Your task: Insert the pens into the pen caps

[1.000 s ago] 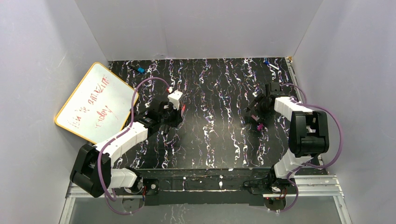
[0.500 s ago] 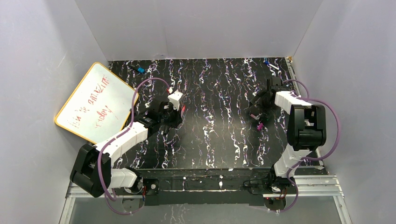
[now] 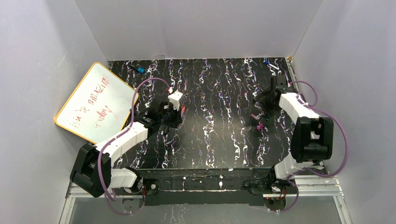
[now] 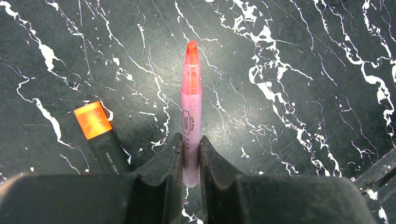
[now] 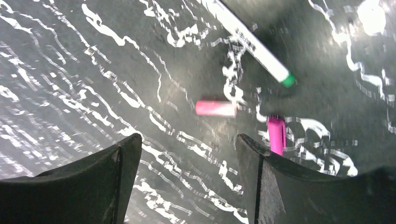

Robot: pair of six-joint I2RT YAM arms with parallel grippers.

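The top view alone shows the whole bench [image 3: 210, 140], black with white veins, and a yellow-framed whiteboard [image 3: 93, 102] leaning at its left edge. The whiteboard's red handwriting is too small to read. This view also shows 2 small blue items near the far edge, one on the left [image 3: 140, 69] and one on the right [image 3: 266, 61].

Only the left wrist view shows the grip. The left claw [image 4: 190, 144] is clamped on the lower barrel of a pale pink pen [image 4: 191, 107], whose red-orange tip points away from the claw. An oval printed label runs along the barrel, but it is too fine to read. A black pen [image 4: 100, 135] with an orange end lies just beside the left-hand finger, with white lettering that is not legible.

The right wrist view shows the right claw [image 5: 187, 142] with its fingers wide apart and holding nothing. A pink cap [image 5: 215, 108] lies on the bench ahead of the gap. A magenta cap [image 5: 276, 135] lies just beside the right-hand finger. A white pen [image 5: 254, 44] with a green tip lies farther off. The view is blurred.
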